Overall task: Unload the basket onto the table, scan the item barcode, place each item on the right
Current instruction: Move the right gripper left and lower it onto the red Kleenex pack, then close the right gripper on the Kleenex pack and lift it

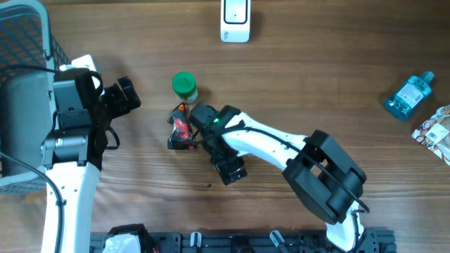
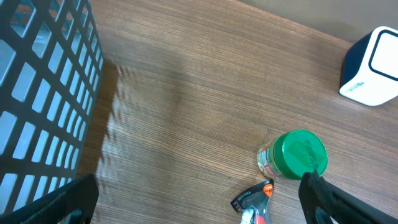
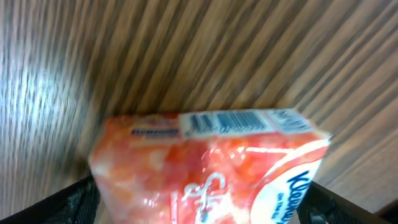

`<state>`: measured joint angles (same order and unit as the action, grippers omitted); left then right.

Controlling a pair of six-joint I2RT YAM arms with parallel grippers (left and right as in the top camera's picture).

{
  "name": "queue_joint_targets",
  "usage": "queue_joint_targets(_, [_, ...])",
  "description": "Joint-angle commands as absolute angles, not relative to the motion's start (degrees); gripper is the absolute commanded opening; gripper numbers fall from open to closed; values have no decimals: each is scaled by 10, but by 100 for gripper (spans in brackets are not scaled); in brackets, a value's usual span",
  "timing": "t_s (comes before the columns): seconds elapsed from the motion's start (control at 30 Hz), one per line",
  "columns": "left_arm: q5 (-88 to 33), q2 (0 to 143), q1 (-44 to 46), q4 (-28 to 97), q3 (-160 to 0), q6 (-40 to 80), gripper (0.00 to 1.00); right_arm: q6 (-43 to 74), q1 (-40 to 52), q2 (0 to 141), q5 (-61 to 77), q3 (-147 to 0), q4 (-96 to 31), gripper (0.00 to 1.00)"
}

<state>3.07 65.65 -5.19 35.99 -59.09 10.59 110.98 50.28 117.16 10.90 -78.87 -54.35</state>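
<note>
Since the barcode has to be turned toward a reader, the right claw (image 1: 193, 131) hangs low over the tissue packet (image 3: 211, 168) with its jaws spread wide, one finger on either side of it. That looks to me like the set-up for a grasp. Whether the pads already touch the wrapper I cannot tell. The packet lies near the middle of the worktop (image 1: 316, 77), a little toward the left edge. It is a soft, glossy pack in orange-red and white plastic. Its barcode (image 3: 233, 121) is a white strip on the top face, along the packet's long edge. With the code lying face up, I judge the pack will need lifting and tilting before any reader can catch it.

Well beyond the packet, toward the far edge, stands a green-lidded jar (image 1: 184, 84), too far off to crowd a finger. The white scanner (image 1: 235, 20) sits at the middle of the far edge, well apart. The left claw (image 1: 129, 96) waits wide open and empty, near the left edge beside the dark mesh basket (image 1: 28, 28) in the far left corner. A blue bottle (image 1: 409, 96) lies near the right edge.
</note>
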Motion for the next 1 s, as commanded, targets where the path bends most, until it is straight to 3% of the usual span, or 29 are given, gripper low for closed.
queue_joint_targets(0.0, [26,656,-50,358,-595,109,100,1110,526,1197,66,-782,-542,100])
queue_joint_targets(0.43, [26,656,-50,358,-595,109,100,1115,551,1197,21,-716,-458,100])
queue_joint_targets(0.9, [26,656,-50,358,-595,109,100,1146,508,1197,23,-716,-529,100])
queue_joint_targets(0.97, [26,656,-50,358,-595,109,100,1146,507,1197,23,-716,-529,96])
